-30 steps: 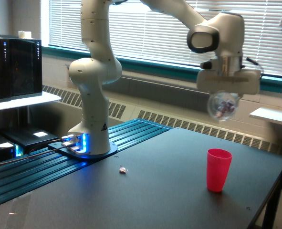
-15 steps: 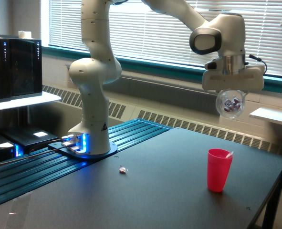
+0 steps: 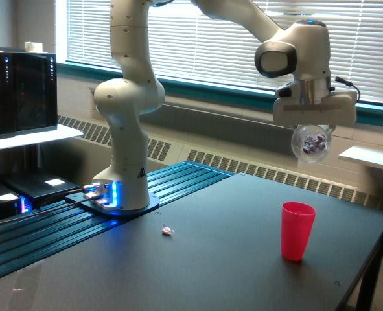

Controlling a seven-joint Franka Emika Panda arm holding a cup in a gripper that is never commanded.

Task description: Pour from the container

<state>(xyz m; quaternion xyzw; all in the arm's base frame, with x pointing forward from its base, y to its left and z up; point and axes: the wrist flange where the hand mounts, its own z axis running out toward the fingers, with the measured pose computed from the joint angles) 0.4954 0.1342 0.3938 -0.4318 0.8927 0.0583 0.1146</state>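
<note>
The container, a clear plastic cup (image 3: 310, 142), hangs tipped on its side high above the table, its round end facing the camera. Small wrapped pieces show inside it. My gripper (image 3: 312, 129) is shut on the container, its fingers mostly hidden behind the white hand body. An opaque pink-red cup (image 3: 297, 230) stands upright on the dark table (image 3: 230, 259), well below the container and slightly toward the exterior view's left of it.
One small wrapped piece (image 3: 168, 230) lies on the table near the arm's base (image 3: 120, 201). The table's edge runs along the exterior view's right, close to the pink cup. Black equipment boxes (image 3: 19, 91) stand at the left.
The gripper with the container moved right and up from a second ago, then drifted slightly back left. The pink cup and the loose piece stayed put.
</note>
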